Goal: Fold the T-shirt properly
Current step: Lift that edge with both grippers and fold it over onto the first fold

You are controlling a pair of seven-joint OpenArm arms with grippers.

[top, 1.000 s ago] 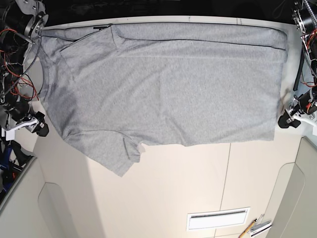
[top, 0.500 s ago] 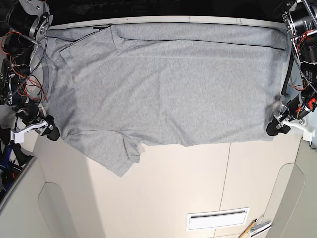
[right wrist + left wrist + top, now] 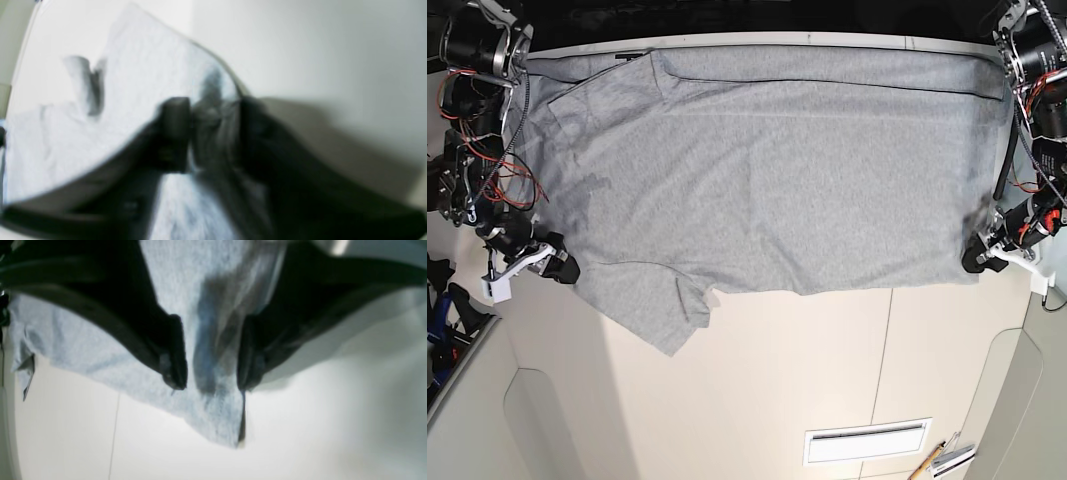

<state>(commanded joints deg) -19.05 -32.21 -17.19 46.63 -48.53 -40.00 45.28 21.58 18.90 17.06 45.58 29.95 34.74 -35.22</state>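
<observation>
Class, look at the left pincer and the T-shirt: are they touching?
Cannot tell. In the left wrist view the left pincer straddles the T-shirt corner with fabric between its open fingers, but blur hides any contact.

Evenly bright base view; both wrist views blurred (motion-smeared).

— How's my left gripper (image 3: 211,368)?
— Low at the base view's right edge, jaws parted, grey cloth showing between them.
— And my right gripper (image 3: 213,136)?
— Low at the opposite side; too blurred to call whether the jaws are closed.
</observation>
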